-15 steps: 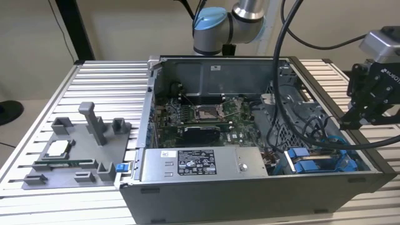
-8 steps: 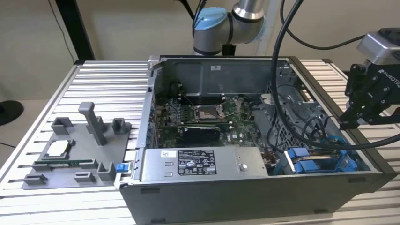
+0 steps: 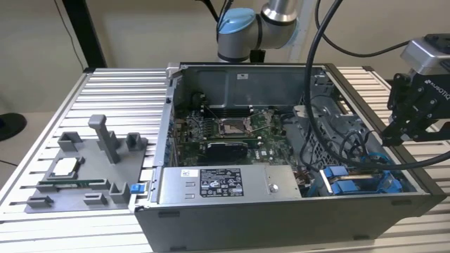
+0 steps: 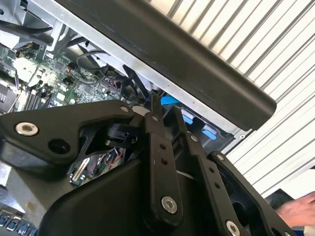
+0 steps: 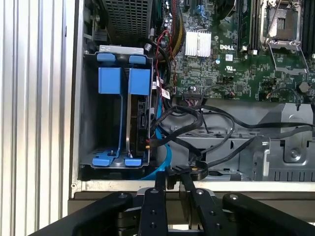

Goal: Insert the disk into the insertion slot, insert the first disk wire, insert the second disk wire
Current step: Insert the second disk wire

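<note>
Step 1 looks done to me: disk (image 5: 140, 118) sits in the insertion slot (image 5: 88, 113), just below & ahead of the jaws. Jaws hang over the case rim (image 5: 221, 186), nearly closed w/ a thin gap, gripping nothing I can see. So I reckon it's the wire stage, which needs a fine pinch on a connector, squared to the disk's port. Count: 1 disk, 2 blue carrier frames (image 5: 112, 81), 1 blue cable (image 5: 162, 162), several black cables (image 5: 197, 115).

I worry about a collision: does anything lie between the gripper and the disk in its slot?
Yes. A blue cable and looped black cables lie beside the cage, between the gripper and the disk.
</note>
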